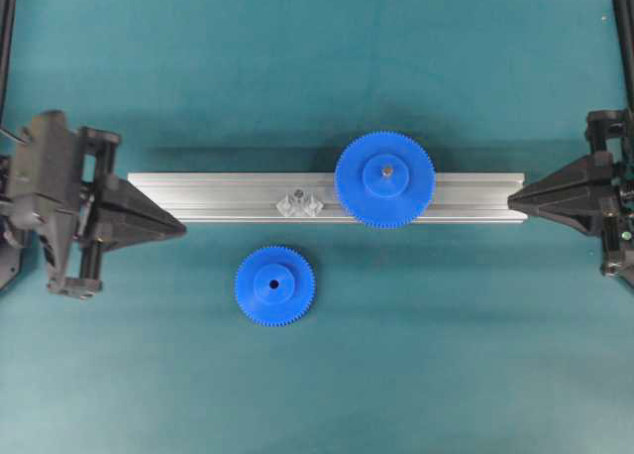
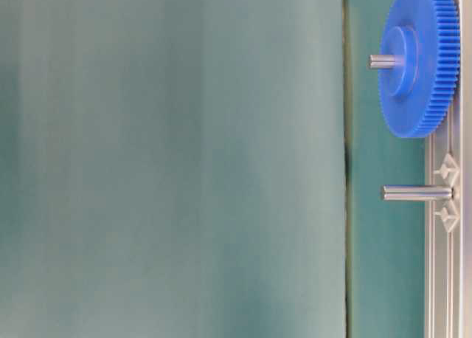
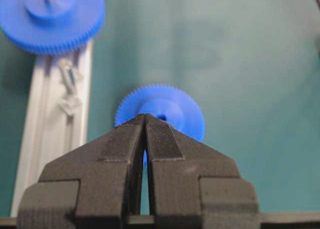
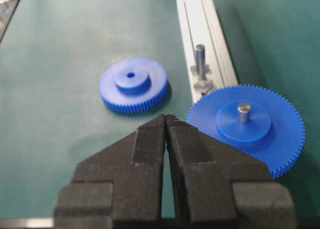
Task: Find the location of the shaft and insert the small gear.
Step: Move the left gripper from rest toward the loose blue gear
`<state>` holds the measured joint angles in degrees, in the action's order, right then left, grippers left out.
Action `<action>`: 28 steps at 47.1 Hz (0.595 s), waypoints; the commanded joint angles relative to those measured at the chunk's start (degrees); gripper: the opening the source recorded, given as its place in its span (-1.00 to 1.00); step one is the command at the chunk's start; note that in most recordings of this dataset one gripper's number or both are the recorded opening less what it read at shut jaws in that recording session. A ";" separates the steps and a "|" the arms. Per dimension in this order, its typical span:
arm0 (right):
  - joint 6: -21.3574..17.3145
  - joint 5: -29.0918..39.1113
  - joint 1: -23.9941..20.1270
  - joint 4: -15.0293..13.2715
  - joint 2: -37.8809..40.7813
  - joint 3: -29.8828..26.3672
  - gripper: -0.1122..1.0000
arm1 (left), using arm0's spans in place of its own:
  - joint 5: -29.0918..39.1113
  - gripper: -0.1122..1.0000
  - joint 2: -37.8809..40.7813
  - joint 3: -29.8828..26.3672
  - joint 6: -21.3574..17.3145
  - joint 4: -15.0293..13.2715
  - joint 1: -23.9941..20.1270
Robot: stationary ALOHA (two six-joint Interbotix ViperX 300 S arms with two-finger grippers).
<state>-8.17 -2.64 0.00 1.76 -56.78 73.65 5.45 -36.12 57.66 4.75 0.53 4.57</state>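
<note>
Lay flat on the mat, hole up: small gear [image 1: 274, 285], just in front of the rail [image 1: 198, 186], nearer the left gripper [image 1: 180, 227] than the right gripper [image 1: 512, 198]. Stood upright on the rail beyond it, beside the big gear [image 1: 384, 178]: shaft [image 1: 296, 195]. Pinched shut and empty, both grippers.

1. Shaft [image 1: 298, 197]: short silvery pin, upright on faceted shiny base, bare, left of the big gear.
2. Small gear [image 1: 274, 285]: blue, flat, hub up, apart from shaft.
</note>
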 commanded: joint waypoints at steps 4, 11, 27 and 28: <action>-0.53 0.00 0.18 0.18 0.44 -0.62 -0.71 | 0.62 -0.78 3.25 -3.34 0.00 0.09 0.79; -0.53 0.44 0.09 0.18 0.35 -0.79 -0.71 | 0.79 -0.78 6.77 -5.10 0.00 0.09 1.14; -0.62 0.44 0.26 0.18 0.18 -0.44 -0.71 | 2.99 -0.78 11.69 -8.35 0.00 0.18 1.85; -0.62 0.44 0.26 0.18 0.18 -0.44 -0.71 | 3.08 -0.78 11.95 -8.44 0.00 0.18 1.85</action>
<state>-8.26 -1.93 0.09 1.85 -56.87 73.83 8.53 -24.35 51.33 4.75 0.53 6.06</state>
